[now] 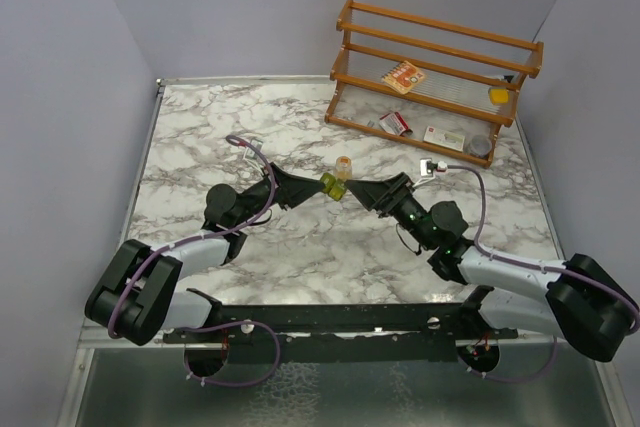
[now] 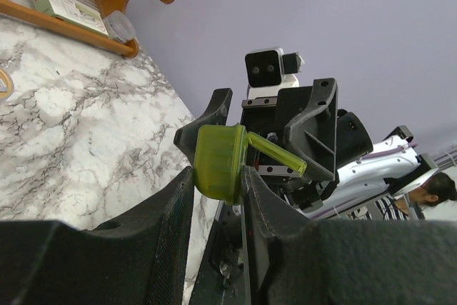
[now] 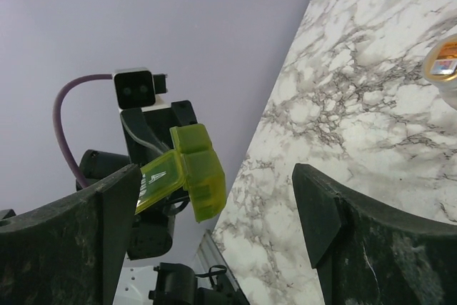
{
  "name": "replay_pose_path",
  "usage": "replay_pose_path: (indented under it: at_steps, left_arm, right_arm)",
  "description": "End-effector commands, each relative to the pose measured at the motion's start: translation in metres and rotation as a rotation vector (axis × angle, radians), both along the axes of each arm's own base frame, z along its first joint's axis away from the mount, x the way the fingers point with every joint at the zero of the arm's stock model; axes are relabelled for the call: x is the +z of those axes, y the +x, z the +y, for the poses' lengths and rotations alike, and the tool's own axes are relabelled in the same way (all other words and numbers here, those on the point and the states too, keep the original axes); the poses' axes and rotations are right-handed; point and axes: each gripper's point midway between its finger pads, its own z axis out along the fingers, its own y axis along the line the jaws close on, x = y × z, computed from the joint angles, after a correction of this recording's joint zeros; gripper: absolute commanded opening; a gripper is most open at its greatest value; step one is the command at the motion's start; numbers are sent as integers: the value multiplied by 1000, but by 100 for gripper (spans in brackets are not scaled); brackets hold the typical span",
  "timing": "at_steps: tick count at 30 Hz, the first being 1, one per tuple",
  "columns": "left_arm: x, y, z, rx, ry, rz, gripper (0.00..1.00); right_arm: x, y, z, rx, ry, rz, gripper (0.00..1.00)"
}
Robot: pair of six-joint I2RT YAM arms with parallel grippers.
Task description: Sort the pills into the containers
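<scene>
My left gripper (image 1: 312, 187) is shut on the small olive-green pill box (image 1: 330, 185) and holds it above the table's middle. In the left wrist view the box (image 2: 218, 162) sits clamped between the two fingers of the left gripper (image 2: 218, 176), with its lid (image 2: 275, 153) flipped open. My right gripper (image 1: 358, 190) faces it, open and empty. In the right wrist view the box (image 3: 196, 169) hangs between the wide-spread fingers of the right gripper (image 3: 216, 176), touching neither. The small clear bottle (image 1: 344, 165) stands just behind, with orange contents (image 3: 444, 68). Single pills cannot be made out.
A wooden rack (image 1: 435, 77) stands at the back right with red-and-white cartons (image 1: 403, 78) and a yellow block (image 1: 498, 95). The camera on my right arm shows in front of it. Grey walls close in both sides.
</scene>
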Motion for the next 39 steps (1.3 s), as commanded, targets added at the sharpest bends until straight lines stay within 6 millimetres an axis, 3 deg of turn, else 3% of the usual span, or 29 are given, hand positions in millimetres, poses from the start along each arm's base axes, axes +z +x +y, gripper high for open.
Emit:
replay_pose_path:
  at_steps: [1, 6, 19, 39]
  left_arm:
    - [13, 2, 5, 28, -31, -34, 0]
    - [11, 3, 5, 32, -29, -22, 0]
    - [7, 5, 5, 44, -23, -9, 0]
    - [7, 14, 4, 62, -20, 37, 0]
  right_arm:
    - [16, -9, 7, 59, 39, -70, 85]
    - [18, -10, 14, 90, 17, -91, 78]
    - [23, -15, 27, 157, -13, -139, 73]
    - [12, -15, 41, 218, -38, -144, 53]
